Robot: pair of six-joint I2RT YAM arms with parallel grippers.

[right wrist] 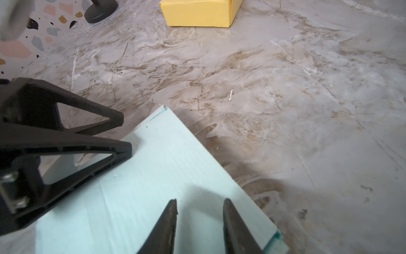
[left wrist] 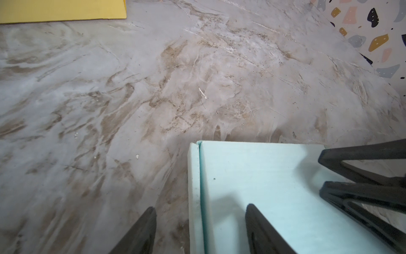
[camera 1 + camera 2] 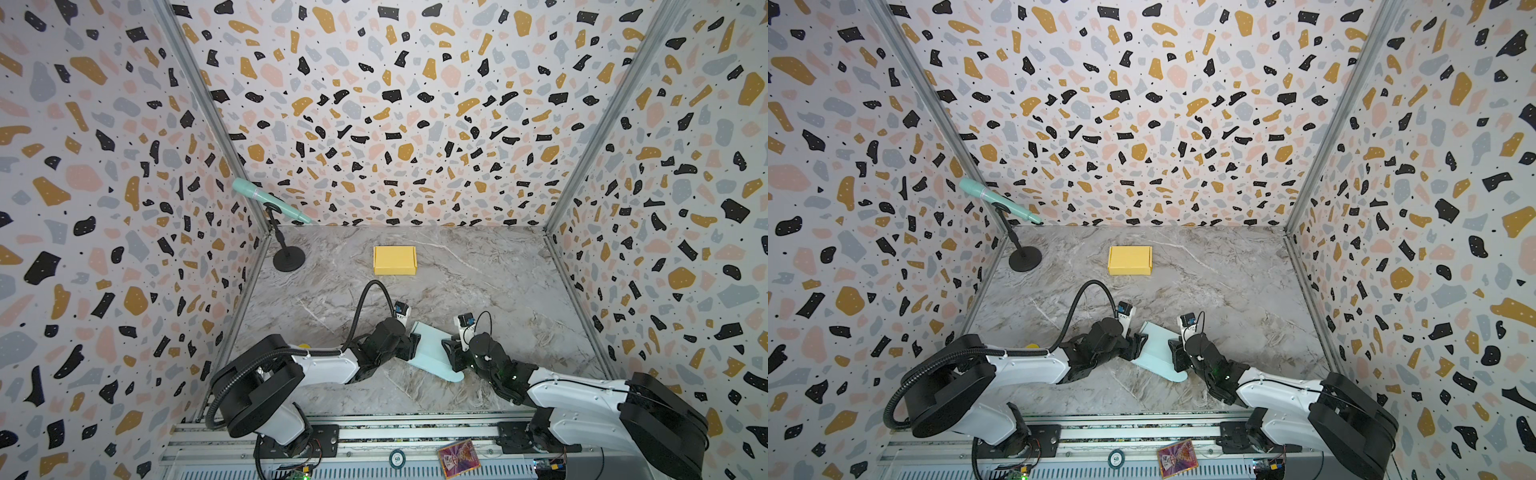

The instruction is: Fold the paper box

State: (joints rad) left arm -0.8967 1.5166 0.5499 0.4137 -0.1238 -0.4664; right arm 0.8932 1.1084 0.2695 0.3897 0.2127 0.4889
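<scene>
Marble tabletop (image 3: pixel 478 270), terrazzo walls (image 3: pixel 374 104); left gripper (image 2: pixel 200 206) and right gripper (image 1: pixel 200 200) apart over paper box (image 3: pixel 432 349)

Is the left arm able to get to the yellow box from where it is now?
Probably yes. The left gripper sits at the blue box, and only bare table lies between it and the yellow box. It is a far stretch, though, so I am not sure.

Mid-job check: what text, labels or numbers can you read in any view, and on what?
"50": on the round token at the near edge.
The colourful card beside it has print, but it is too blurred to read.
No print shows on the pale blue box or the yellow box.
</scene>
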